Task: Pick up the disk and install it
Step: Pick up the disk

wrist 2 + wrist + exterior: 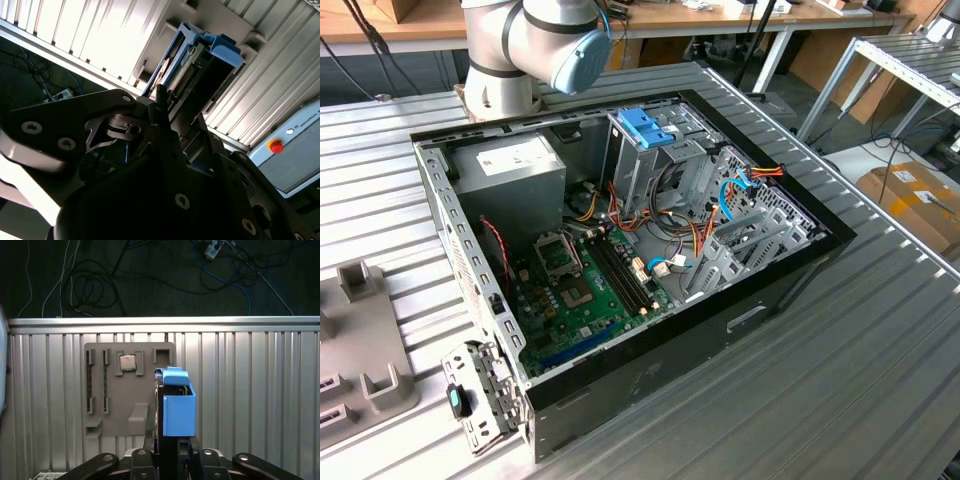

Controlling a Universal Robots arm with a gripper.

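Observation:
In both wrist views my gripper [172, 460] is shut on the disk [178, 407]. The disk is held edge-on, with a light blue side rail facing the camera. It hangs well above the grey parts tray [115, 400] on the ribbed metal table. In the second wrist view the disk [186, 65] juts out from between the dark fingers [161, 107], its connector edge and blue rail showing. The gripper [170, 117] closes on its near end. The open computer case [800, 265] lies on the table in the exterior view.
In the case, a metal drive cage with a blue latch [645, 127] stands beside a grey power supply [510, 165], above the green motherboard [575, 290] and loose cables. The tray holds a small chip [127, 362]. A box with a red button [275, 146] sits by the table.

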